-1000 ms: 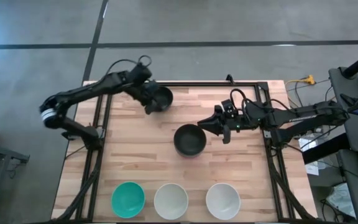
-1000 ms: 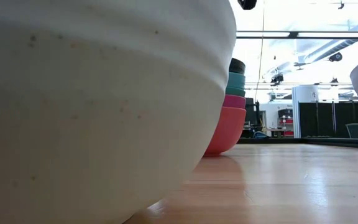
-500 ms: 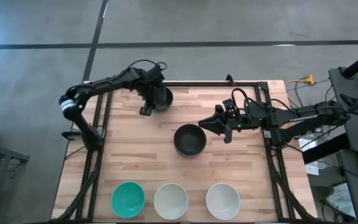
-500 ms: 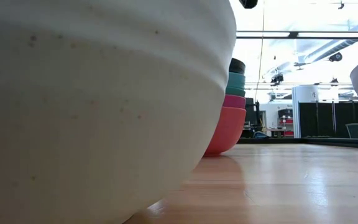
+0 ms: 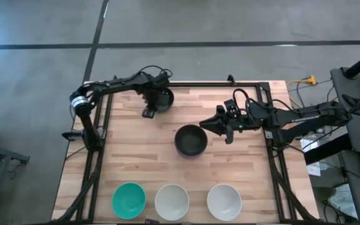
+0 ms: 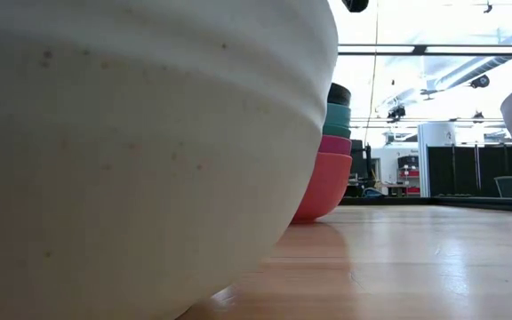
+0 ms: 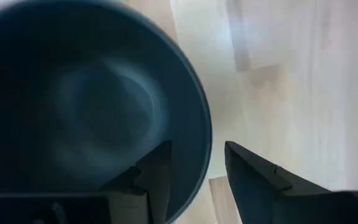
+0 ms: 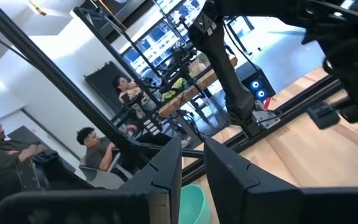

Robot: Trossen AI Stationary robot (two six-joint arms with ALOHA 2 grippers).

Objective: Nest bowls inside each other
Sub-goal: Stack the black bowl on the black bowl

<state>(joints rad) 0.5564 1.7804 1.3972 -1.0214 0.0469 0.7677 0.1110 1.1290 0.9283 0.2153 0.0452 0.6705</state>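
Note:
A nested stack of bowls [image 5: 190, 140] with a black one on top stands mid-table; the low view shows that stack [image 6: 327, 160] as red, magenta, teal, black from the bottom up. A dark bowl [image 5: 162, 98] sits near the far left corner. A teal bowl [image 5: 129, 200] and two white bowls [image 5: 172, 201] [image 5: 224, 201] line the near edge. My left gripper [image 7: 196, 177] is open over the dark bowl's rim [image 7: 199, 134], one finger inside and one outside. My right gripper [image 5: 205, 124] hovers just right of the stack, open by a narrow gap and holding nothing. My left gripper straddles the dark bowl's rim from above. The outer finger [image 7: 253, 180] stands clear of the wall, with table showing between. Whether the inner finger [image 7: 157, 177] touches the bowl's inside, I cannot tell. The bowl rests on the table.
The black table frame [image 5: 230, 84] runs along the far edge close behind the dark bowl. Bare wood [image 5: 136, 156] lies between the stack and the near row. People sit in the room beyond [image 8: 92, 155]. A white bowl [image 6: 132, 133] fills most of the low view.
My left arm has swung its elbow and forearm mainly to the right, while its gripper has stayed at the dark bowl and turned about it. The bowl has kept its place near the far left corner.

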